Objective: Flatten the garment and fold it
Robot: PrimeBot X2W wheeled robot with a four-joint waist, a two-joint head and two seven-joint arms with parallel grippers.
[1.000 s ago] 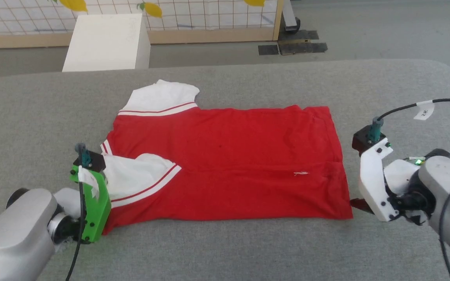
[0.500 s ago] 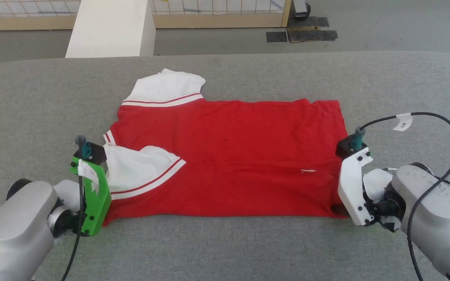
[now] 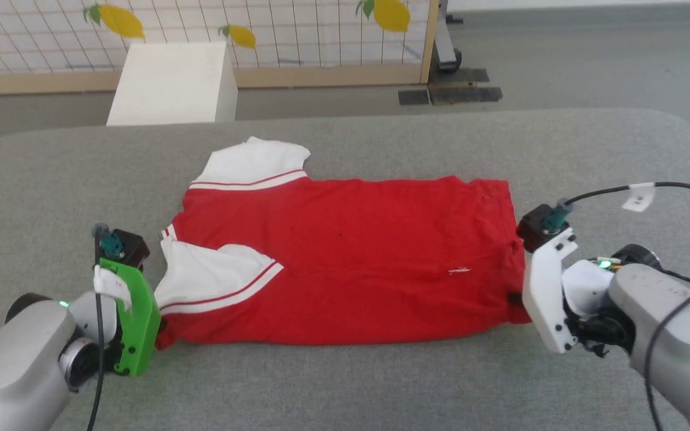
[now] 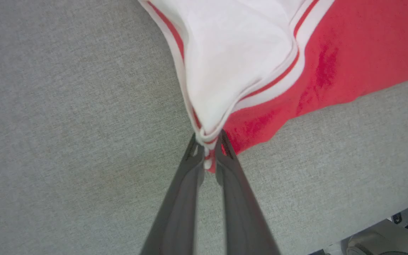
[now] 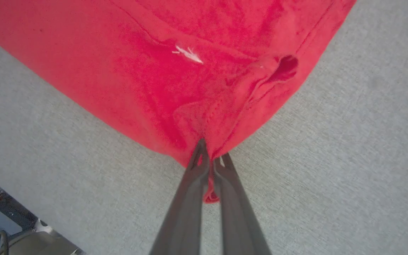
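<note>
**Two corners pinched, limp cloth between**

The garment (image 3: 345,263), a red jersey-style T-shirt with white short sleeves and red-white striped trim, lies sideways across the middle of the head view. Its collar end is at the left, its hem at the right, and one sleeve is folded over the red body. I judge it light, limp and stretchy, so it will sag between holds and drag on the surface below. My left gripper (image 4: 207,147) is clamped on bunched sleeve trim at the lower-left corner. My right gripper (image 5: 211,157) is clamped on the lower-right hem corner, where a layer gapes. Corners suit, provided both layers are caught. Beneath spreads the grey fabric-covered table (image 3: 345,383), and a white box (image 3: 171,78) stands upper left.
</note>
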